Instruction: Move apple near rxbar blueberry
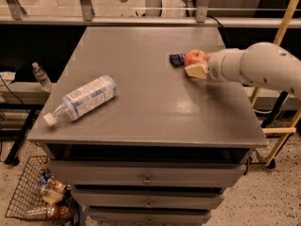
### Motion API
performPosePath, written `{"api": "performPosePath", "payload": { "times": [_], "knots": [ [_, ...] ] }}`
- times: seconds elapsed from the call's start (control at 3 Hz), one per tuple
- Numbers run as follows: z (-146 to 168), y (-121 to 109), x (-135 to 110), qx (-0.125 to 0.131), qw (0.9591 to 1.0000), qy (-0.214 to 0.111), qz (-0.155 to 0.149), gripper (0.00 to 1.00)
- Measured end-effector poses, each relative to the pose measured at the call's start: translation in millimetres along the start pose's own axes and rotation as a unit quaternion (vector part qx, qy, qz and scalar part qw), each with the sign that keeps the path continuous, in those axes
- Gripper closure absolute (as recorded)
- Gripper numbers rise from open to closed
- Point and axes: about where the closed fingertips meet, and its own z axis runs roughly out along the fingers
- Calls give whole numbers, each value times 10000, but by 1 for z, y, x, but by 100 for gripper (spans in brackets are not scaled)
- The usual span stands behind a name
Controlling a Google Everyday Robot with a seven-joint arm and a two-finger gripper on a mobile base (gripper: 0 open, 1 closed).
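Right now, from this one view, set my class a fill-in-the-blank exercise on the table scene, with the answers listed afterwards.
1. In the picture, the apple sits just to the ____ of the rxbar blueberry.
2. The pincer is right at the ____, on the side nearer the camera.
3. The bottle lies on its ____ towards the left edge of the table.

Missing words: right; apple; side.
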Motion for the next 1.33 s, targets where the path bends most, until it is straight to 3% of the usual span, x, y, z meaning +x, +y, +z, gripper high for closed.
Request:
{"api": "performPosePath", "payload": {
  "times": [0.33, 1.33],
  "knots": [
    [1, 1, 0, -10, 10000, 0, -3, 82],
    [2, 5, -3, -38, 10000, -12, -22, 12]
  ]
}}
